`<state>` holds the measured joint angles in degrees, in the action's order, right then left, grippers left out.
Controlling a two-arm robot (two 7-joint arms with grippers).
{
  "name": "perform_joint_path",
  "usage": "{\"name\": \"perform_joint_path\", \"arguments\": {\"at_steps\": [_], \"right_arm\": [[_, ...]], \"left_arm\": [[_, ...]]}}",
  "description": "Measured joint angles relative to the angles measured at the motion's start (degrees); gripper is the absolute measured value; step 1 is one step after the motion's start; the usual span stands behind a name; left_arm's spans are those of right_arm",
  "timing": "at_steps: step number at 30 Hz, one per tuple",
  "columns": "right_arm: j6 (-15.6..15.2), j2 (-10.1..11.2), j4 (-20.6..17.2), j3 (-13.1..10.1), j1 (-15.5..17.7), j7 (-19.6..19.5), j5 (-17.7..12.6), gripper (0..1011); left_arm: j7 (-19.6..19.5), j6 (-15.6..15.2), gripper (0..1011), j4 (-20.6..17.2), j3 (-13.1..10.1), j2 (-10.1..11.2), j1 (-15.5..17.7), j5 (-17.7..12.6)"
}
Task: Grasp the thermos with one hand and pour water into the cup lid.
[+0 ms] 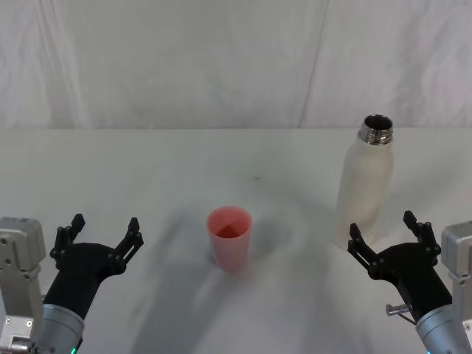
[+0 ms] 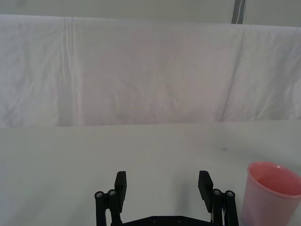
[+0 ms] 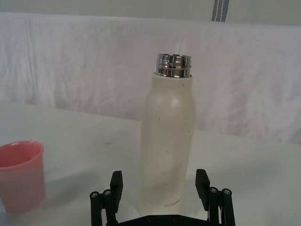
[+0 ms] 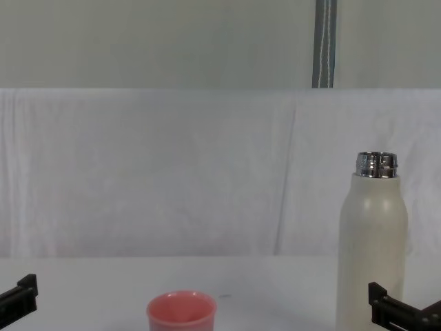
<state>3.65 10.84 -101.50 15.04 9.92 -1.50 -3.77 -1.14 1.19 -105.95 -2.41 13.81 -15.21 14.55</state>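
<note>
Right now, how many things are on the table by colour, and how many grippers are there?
Cream-white: 1, the thermos, upright with its neck uncapped.
Pink: 1, the cup lid, upright, to the thermos's left.
Black grippers: 2, the left gripper open near the cup lid, the right gripper open just short of the thermos.
Total: 4.

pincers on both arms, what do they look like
Both the left pincer and the right pincer are black plastic, each with two slim fingers on linkage bars with small silver pivot screws. Each sits on a grey metallic wrist beside a light grey block.
</note>
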Motion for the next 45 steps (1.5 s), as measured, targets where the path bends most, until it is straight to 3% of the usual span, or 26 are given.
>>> {"name": "perform_joint_path", "arguments": {"at_steps": [21, 25, 35, 45], "right_arm": [[0.0, 0.0, 0.0, 0.0, 0.0, 0.0, 0.0, 1000], [0.0, -0.2, -0.8, -0.9, 0.5, 0.6, 0.1, 1000], [0.1, -1.6, -1.3, -2.5, 0.9, 2.1, 0.8, 1000], [1.5, -3.8, 0.6, -3.6, -0.2, 3.9, 0.1, 1000]], "left_arm": [[0.0, 0.0, 1001, 0.0, 0.0, 0.0, 0.0, 0.0], [0.0, 0.0, 1001, 0.0, 0.0, 0.0, 0.0, 0.0], [0.0, 0.0, 1001, 0.0, 0.0, 0.0, 0.0, 0.0], [0.0, 0.0, 1001, 0.0, 0.0, 0.0, 0.0, 0.0]]}}
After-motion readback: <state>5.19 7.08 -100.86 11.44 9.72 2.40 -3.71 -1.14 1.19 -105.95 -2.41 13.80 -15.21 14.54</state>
